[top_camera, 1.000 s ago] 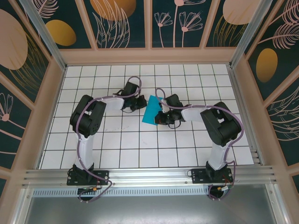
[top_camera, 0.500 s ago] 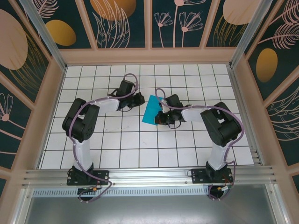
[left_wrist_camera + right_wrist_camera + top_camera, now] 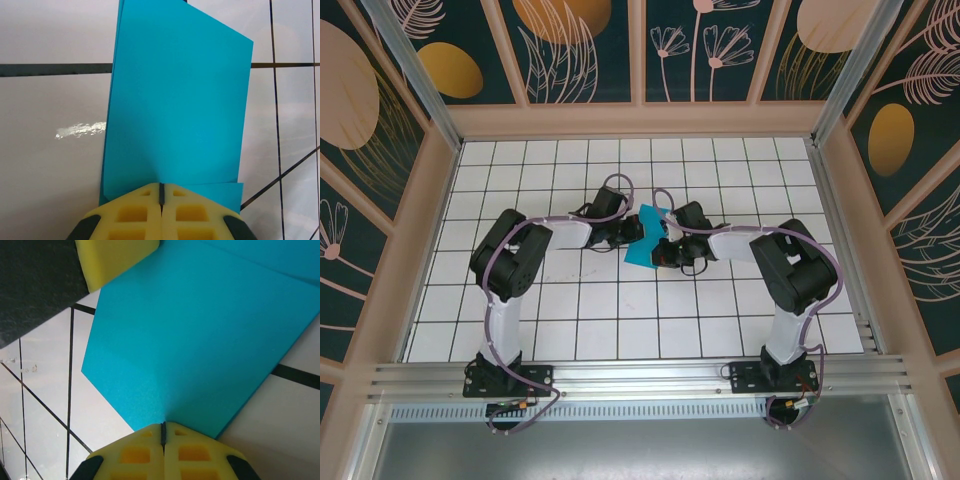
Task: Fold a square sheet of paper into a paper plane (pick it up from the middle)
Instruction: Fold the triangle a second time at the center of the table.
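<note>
The square sheet of paper [image 3: 647, 245], teal-blue and folded into layers, sits mid-table between both grippers. In the left wrist view the sheet [image 3: 175, 100] runs away from my left gripper [image 3: 161, 186], whose yellow jaws are shut on its near edge; a lower layer sticks out at the right. My right gripper [image 3: 163, 425] is shut on the opposite edge of the sheet [image 3: 200, 340], and a soft shadow spreads from the pinch. From above, the left gripper [image 3: 635, 232] and the right gripper [image 3: 664, 244] face each other across the paper.
The white gridded table [image 3: 620, 300] is walled by a wooden frame with patterned panels. A metal rail [image 3: 640, 378] runs along the near edge by the arm bases. One yellow fingertip of the left gripper [image 3: 117, 260] shows in the right wrist view.
My left gripper has moved right, from just apart from the paper to its left edge, and is now shut on it. The right gripper kept its hold and stayed put.
</note>
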